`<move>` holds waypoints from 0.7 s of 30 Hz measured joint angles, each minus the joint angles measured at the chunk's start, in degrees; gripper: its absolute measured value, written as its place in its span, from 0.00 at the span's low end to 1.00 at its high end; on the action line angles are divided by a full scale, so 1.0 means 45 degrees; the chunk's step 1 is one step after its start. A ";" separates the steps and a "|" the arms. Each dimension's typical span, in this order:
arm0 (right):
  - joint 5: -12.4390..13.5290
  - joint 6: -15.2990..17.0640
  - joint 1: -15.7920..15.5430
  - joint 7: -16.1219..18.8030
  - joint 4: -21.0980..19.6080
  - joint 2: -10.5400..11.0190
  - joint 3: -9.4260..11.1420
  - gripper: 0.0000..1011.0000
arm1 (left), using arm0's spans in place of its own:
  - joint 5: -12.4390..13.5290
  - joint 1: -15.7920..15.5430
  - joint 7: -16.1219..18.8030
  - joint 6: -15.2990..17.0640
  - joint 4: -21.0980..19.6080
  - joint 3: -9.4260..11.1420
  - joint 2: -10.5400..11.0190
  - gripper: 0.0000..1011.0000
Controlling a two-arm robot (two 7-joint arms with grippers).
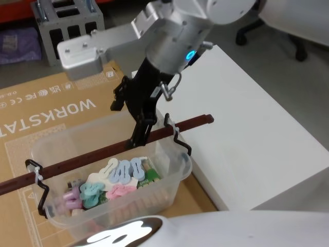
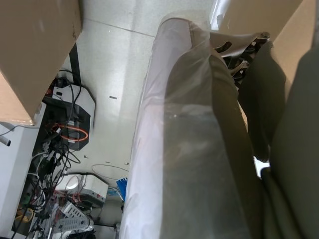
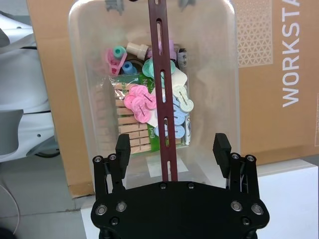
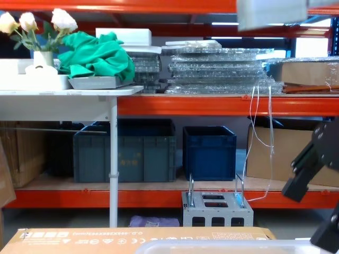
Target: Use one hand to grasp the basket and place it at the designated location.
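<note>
Head view: we see the basket (image 1: 180,165), holding coloured clips (image 1: 121,175), on a cardboard box (image 1: 51,113) beside the white counter (image 1: 247,123). The right tool (image 1: 139,136) hangs at its brown handle (image 1: 92,157).

Right wrist view: the tool's fingers (image 3: 123,147) are released, spread either side of the handle, not touching it.

Chest view: the basket's rim lies along the bottom edge.

Cardboard box (image 1: 51,121) seemingly bears the basket (image 1: 177,172).

A brown cardboard box (image 1: 51,118) printed WORKSTATION lies beside a white table (image 1: 247,128). Beyond it, a grey metal block (image 4: 217,209) stands on the floor before orange shelving (image 4: 180,105), which holds a dark blue crate (image 4: 209,151) and a grey crate (image 4: 124,153).
</note>
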 joint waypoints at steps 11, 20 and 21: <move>-0.0592 0.0385 -0.0058 0.0060 0.0579 -0.0818 -0.0804 0.99 | 0.0000 -0.0001 0.0000 0.0000 0.0001 0.0000 0.0001 0.00; -0.1270 0.0584 -0.0139 0.0087 0.0967 -0.1423 -0.1504 0.99 | -0.0001 -0.0001 0.0000 0.0001 -0.0001 0.0000 0.0000 0.00; -0.1322 0.0600 -0.0144 0.0092 0.1011 -0.1482 -0.1564 0.99 | -0.0001 0.0000 0.0000 0.0000 0.0000 0.0000 0.0000 0.00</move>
